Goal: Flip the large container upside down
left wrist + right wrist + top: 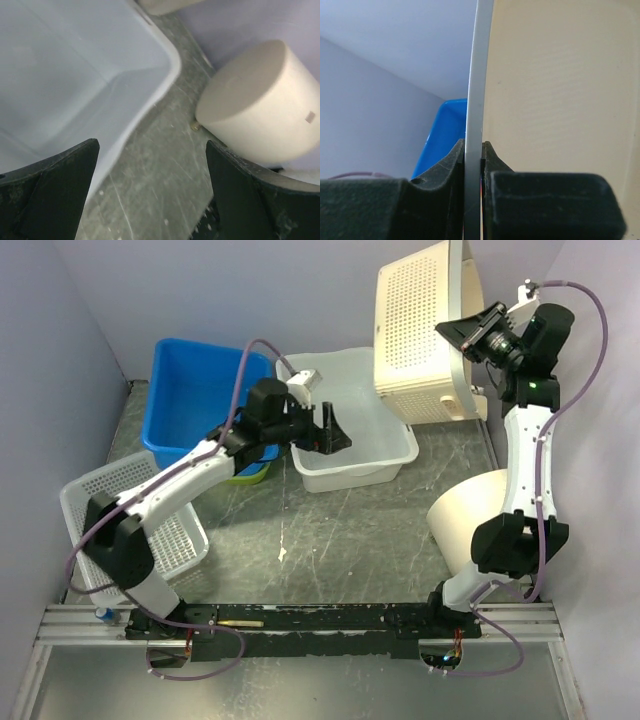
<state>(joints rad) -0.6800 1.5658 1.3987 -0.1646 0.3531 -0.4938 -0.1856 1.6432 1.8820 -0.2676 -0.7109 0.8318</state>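
Cream perforated large container [425, 330] tipped sideways — rim pinched in right fingers [455, 165], left fingers [60, 190] spread wide — empty.

A white tub [392, 452] lies beneath the left fingers, a blue bin [190, 390] behind them, a round cream container [260, 105] just beyond.

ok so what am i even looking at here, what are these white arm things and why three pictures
These are two robot arms bolted to a table. The wide picture looks down from above; the other two come from cameras on each wrist.

The right gripper is shut on the rim of a large cream basket, lifted and tipped on its side. The right wrist view shows its fingers pinching that rim.

The left gripper hangs open over a white tub, holding nothing.

Also there: a blue bin, a white mesh basket and a cream bucket lying on its side.
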